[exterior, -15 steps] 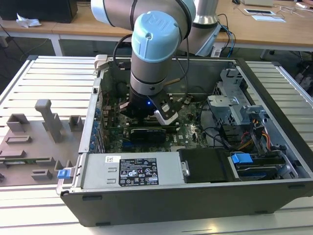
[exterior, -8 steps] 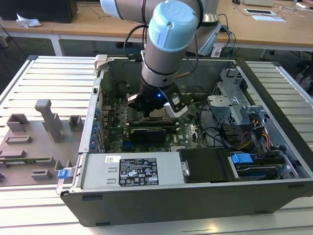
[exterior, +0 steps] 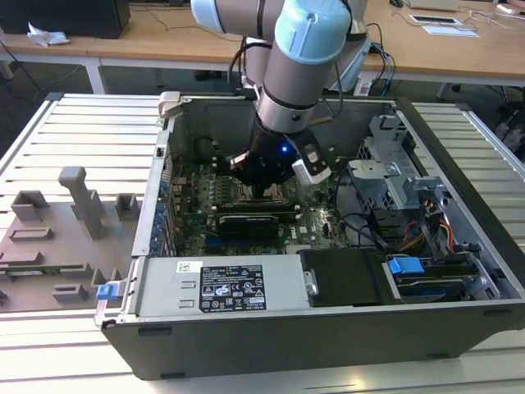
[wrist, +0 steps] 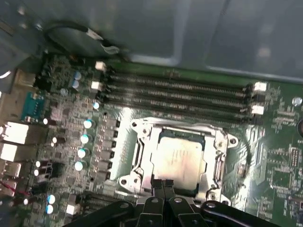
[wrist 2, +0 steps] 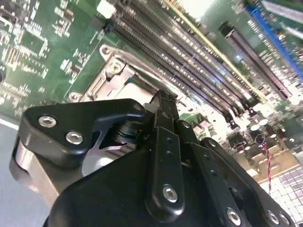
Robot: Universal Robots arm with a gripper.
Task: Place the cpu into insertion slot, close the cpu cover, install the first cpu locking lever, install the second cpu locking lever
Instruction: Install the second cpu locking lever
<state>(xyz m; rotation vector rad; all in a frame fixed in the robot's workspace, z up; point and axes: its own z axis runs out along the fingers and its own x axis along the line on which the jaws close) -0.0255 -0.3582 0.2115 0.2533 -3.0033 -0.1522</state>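
In the exterior view the gripper (exterior: 267,190) hangs low inside the open computer case (exterior: 459,164). In the first wrist view its fingers (wrist: 164,186) are pressed together at the cpu cover (wrist: 142,130) edge; the cpu (wrist: 179,156) lies in the socket.

Cpu (wrist: 180,158) is seated in the socket, framed by the closed cpu cover (wrist: 215,144). Gripper (wrist: 164,185) fingertips are pressed together at the cover's near edge. Memory slots (wrist: 180,92) are seen beyond.

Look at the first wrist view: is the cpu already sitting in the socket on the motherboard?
Yes. The cpu lies flat inside the socket, its pale metal top showing through the window of the cpu cover around it.
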